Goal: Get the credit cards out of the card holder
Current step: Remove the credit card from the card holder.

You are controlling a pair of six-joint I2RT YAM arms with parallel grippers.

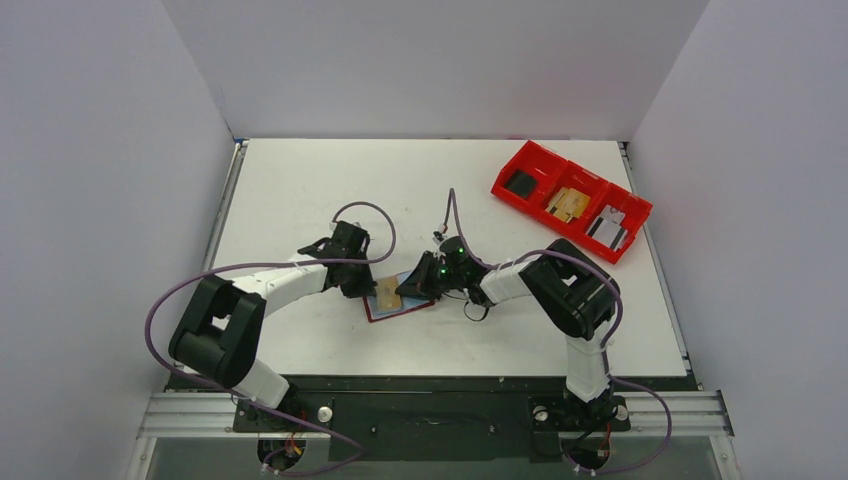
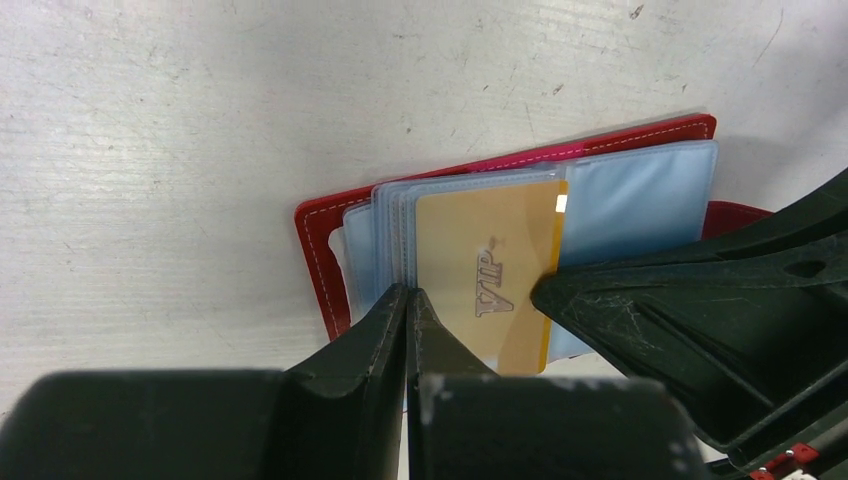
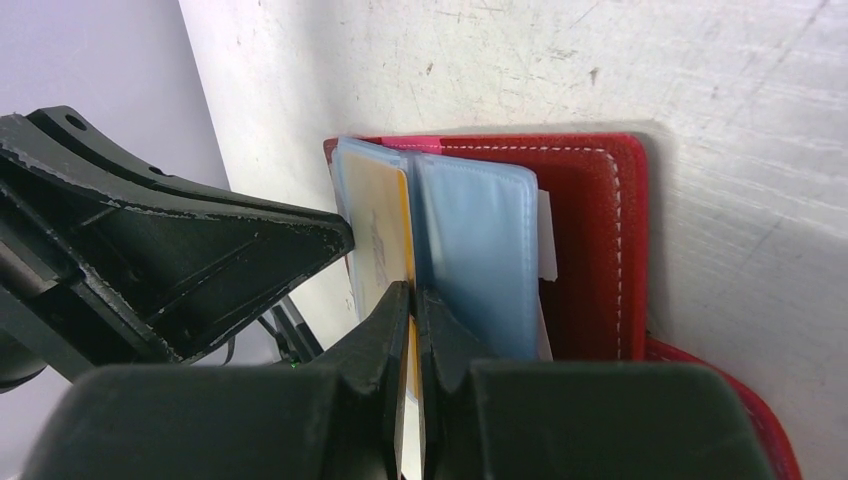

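The dark red card holder (image 1: 402,309) lies open on the table between my two grippers, its pale blue plastic sleeves (image 2: 640,190) fanned out. A gold card marked VIP (image 2: 480,280) sticks partly out of a sleeve. My left gripper (image 2: 411,295) is shut on the edges of the sleeves at the holder's left side. My right gripper (image 3: 411,290) is shut on the edge of the gold card (image 3: 385,230), next to a blue sleeve (image 3: 480,250). The red cover (image 3: 590,240) lies flat beneath. Other cards are hidden inside the sleeves.
A bright red three-compartment bin (image 1: 570,200) with small items stands at the back right. The right arm's fingers (image 2: 700,320) fill the lower right of the left wrist view. White walls enclose the table on three sides.
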